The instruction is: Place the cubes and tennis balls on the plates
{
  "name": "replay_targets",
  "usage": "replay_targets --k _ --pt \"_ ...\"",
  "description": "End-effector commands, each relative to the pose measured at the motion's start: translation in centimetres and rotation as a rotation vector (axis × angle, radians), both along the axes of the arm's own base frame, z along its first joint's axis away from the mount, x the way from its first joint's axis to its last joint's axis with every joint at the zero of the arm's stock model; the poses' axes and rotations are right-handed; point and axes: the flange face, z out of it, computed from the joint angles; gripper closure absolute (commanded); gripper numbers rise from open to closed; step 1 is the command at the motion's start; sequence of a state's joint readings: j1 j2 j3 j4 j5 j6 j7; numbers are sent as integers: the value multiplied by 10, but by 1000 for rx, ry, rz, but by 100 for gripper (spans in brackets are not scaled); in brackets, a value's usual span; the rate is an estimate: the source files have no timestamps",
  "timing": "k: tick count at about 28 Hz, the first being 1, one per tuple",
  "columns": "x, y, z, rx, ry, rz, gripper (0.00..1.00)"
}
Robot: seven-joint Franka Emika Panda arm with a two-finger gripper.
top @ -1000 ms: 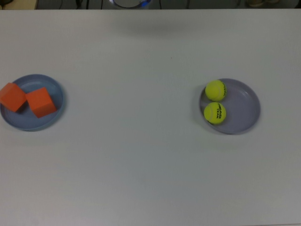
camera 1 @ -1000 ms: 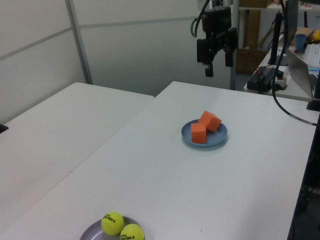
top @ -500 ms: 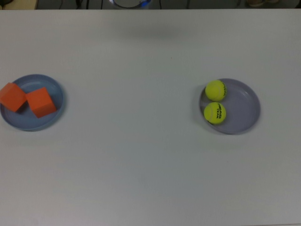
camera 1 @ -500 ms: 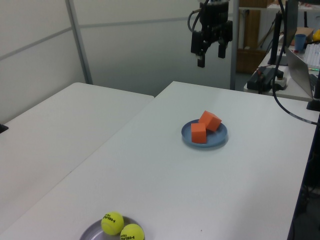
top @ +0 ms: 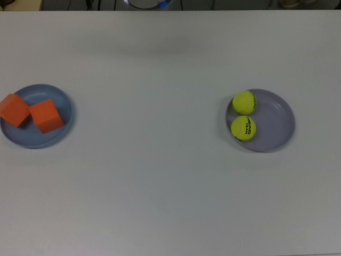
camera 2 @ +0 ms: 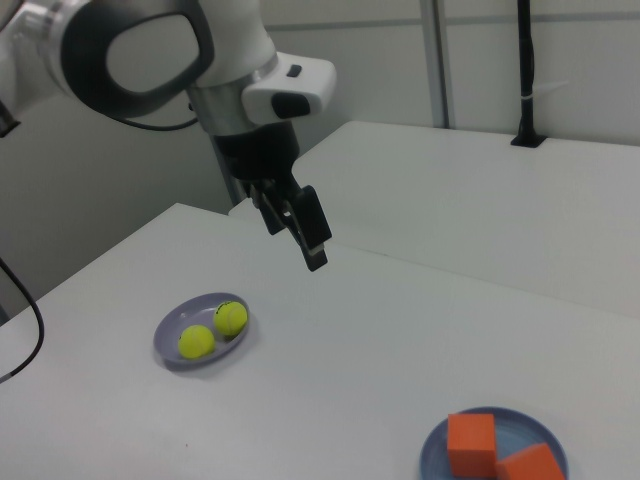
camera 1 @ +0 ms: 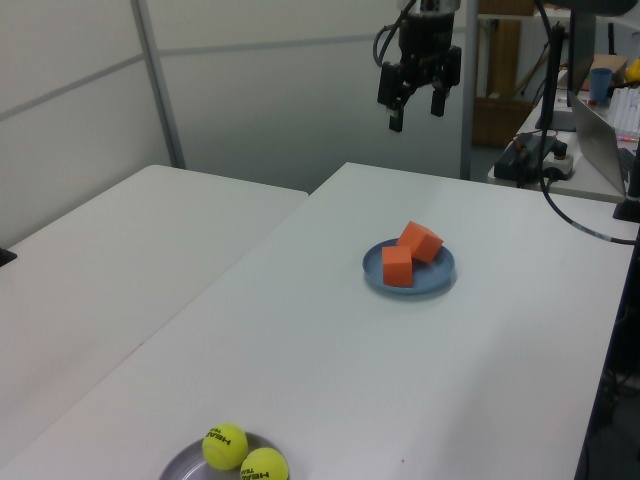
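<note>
I see both cubes [top: 31, 113] touching, sitting on the blue plate [top: 59, 101]; both tennis balls [top: 244, 114] touching on the lavender plate [top: 277, 120], well apart from the blue plate across the table [top: 160, 176]. Gripper [camera 1: 414, 104] hangs high above the table, beyond the blue plate in the left view, fingers apart, empty

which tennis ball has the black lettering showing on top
The tennis ball nearer the top view's bottom edge; the other ball shows only a sliver at its side.
</note>
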State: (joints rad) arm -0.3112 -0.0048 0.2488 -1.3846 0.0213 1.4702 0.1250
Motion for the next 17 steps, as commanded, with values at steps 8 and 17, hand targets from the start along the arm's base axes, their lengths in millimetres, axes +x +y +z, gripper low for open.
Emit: replay_targets --k 8,17 --pt "-2 1 2 -2 -18 13 0" --pt "-5 5 -3 -1 11 11 0"
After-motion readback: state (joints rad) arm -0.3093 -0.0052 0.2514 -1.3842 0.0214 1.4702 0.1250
